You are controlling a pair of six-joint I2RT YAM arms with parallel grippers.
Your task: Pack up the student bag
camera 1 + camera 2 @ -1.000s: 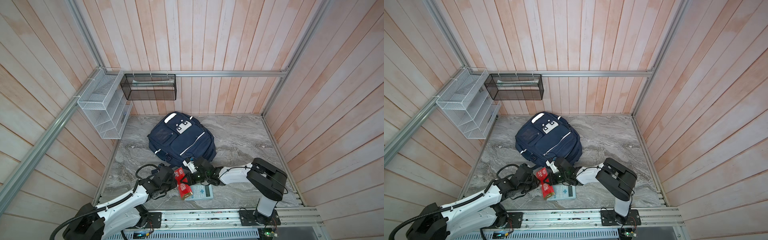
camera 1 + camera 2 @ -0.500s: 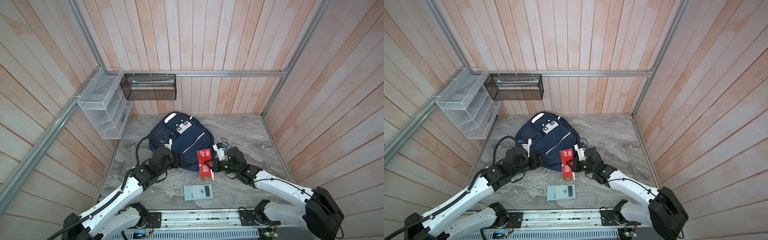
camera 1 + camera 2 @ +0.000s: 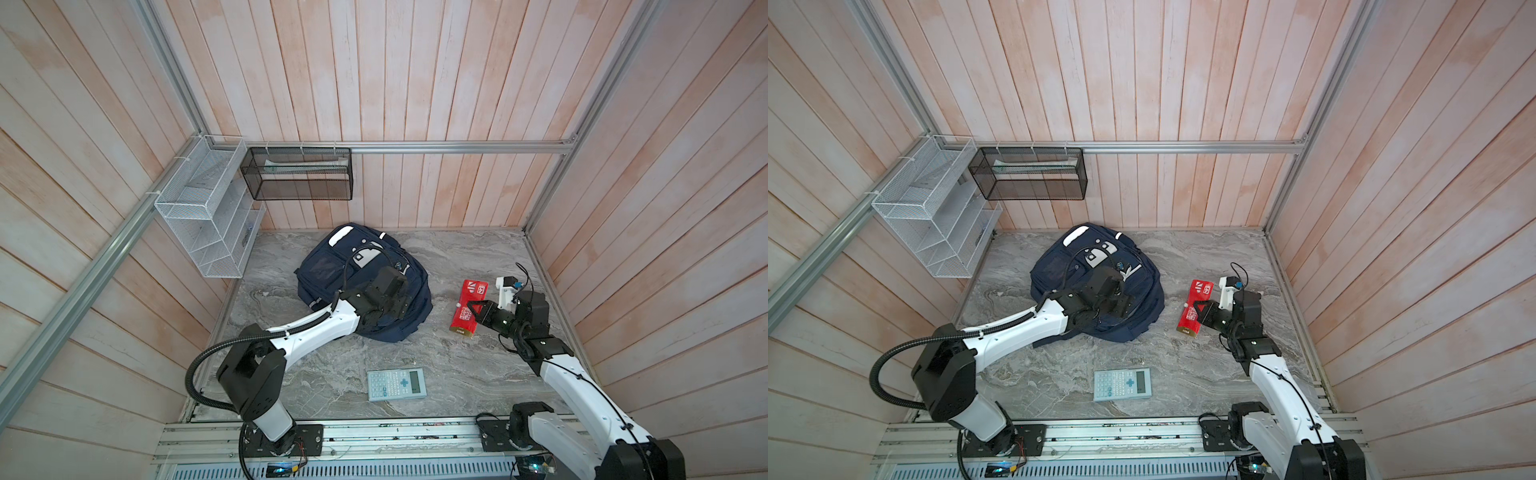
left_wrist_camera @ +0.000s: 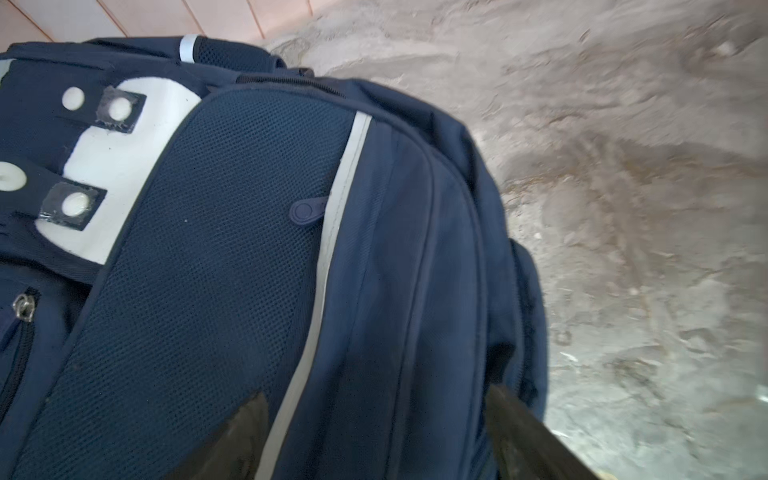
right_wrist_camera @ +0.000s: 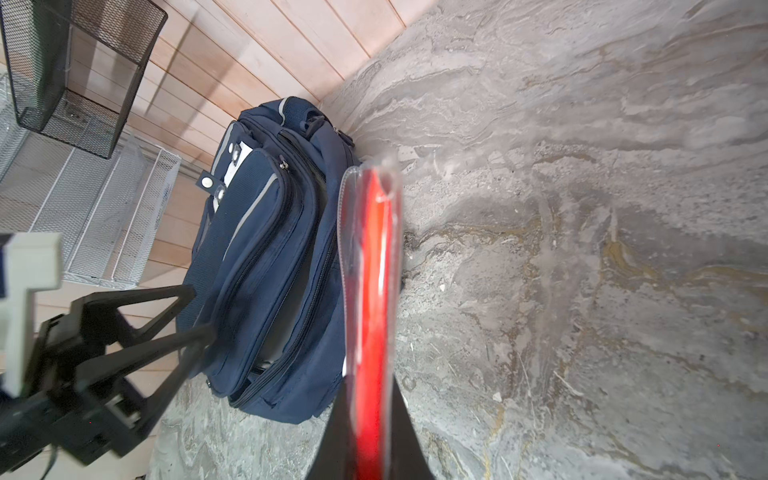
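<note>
My L gripper (image 4: 376, 395) is spread wide and empty, over the student bag (image 3: 324, 270), which lies by the surface's back edge, mid-left. My R gripper (image 3: 473, 313) is clamped on the red pack (image 3: 471, 291), long axis front-back. Bag is to its left; L arm nearer.

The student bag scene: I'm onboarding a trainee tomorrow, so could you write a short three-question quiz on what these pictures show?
1. True or false: the left hand stands open above the student bag.
2. What is the right hand shut on? A) a pencil pouch B) the red packet C) nothing
3. Name the flat thing lying by itself on the table, between the bag and the arms' bases.

Key: 1 true. 2 B. 3 the calculator.
</note>
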